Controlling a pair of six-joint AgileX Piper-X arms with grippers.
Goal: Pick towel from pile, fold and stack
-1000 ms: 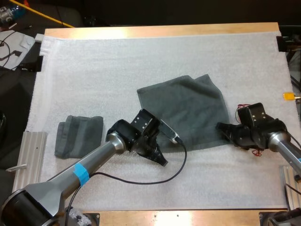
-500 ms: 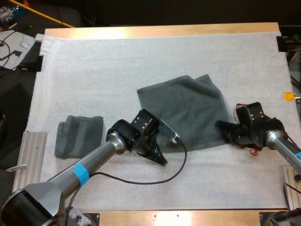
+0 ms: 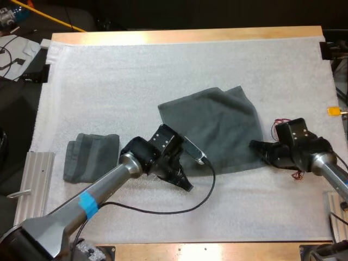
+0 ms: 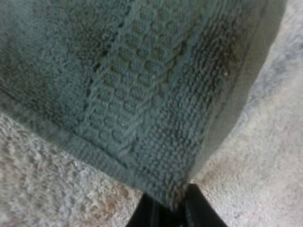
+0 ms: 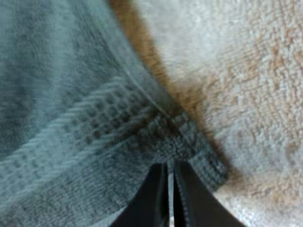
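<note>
Near corners of the towel (image 3: 217, 128) hidden beneath left claw (image 3: 186, 186) and right claw (image 3: 254, 145), high view.

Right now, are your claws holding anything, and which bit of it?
Yes, the spread towel. My left claw pinches its near left corner, and my right claw pinches its near right corner.

Grey-green towel (image 3: 217, 128) with a waffle-weave band, white mat (image 3: 136, 70).

One spread towel (image 3: 217, 128), one folded towel (image 3: 91, 156)
</note>
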